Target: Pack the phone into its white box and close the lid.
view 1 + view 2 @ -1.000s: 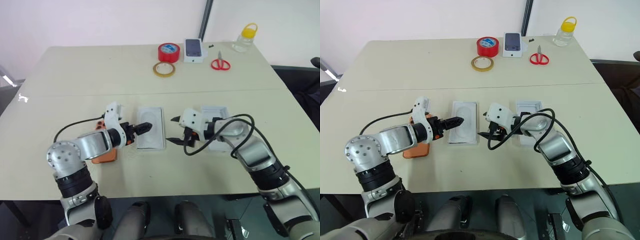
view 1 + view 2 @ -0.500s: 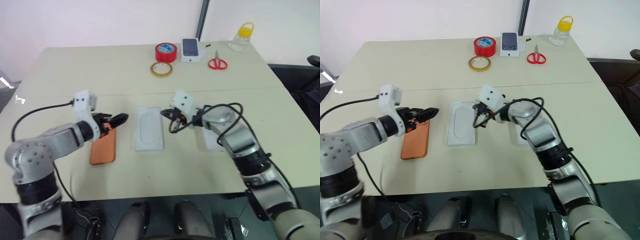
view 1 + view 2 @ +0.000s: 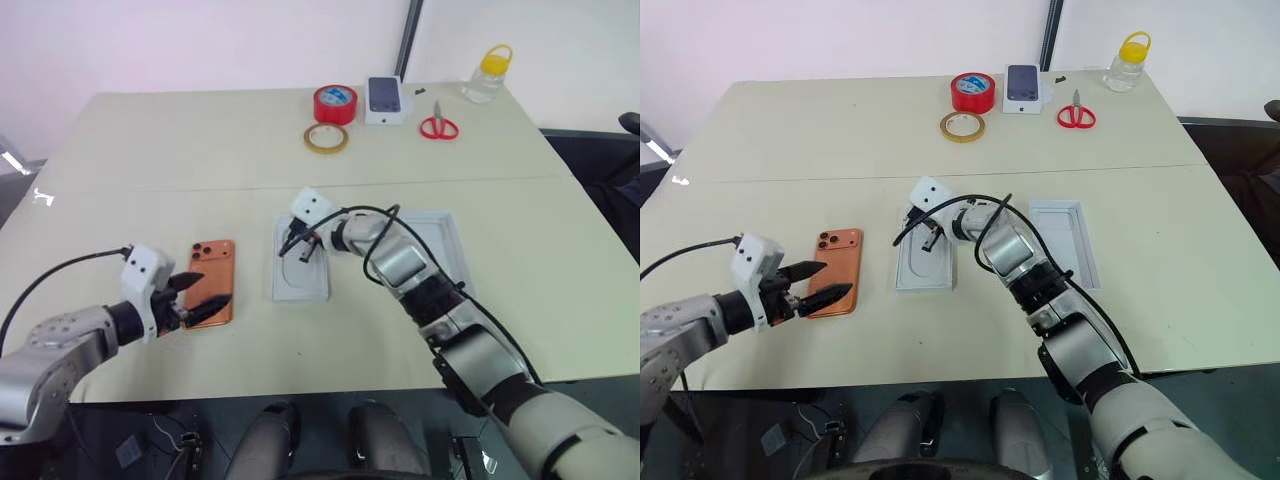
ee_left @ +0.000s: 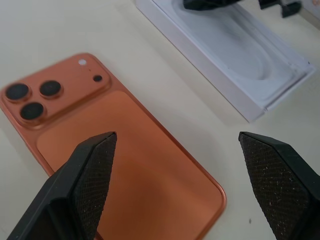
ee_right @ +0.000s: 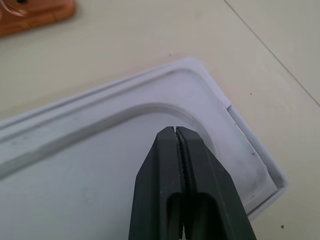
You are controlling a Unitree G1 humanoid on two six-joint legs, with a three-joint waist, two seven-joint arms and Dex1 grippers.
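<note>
In the left eye view, the phone (image 3: 210,281) is seen flat on the table (image 3: 150,160), at nine o'clock from the white insert (image 3: 300,275). In the left wrist view, the left gripper (image 4: 180,182) is held spread above the phone. In the right wrist view, the right gripper (image 5: 176,131) is pressed together over the insert.

The phone (image 3: 209,283), orange and face down with three dark lenses at its far corner, lies flat on the surface. Well to its right lies the white box (image 3: 447,246), a shallow open tray with a glossy grey floor, holding nothing.
</note>
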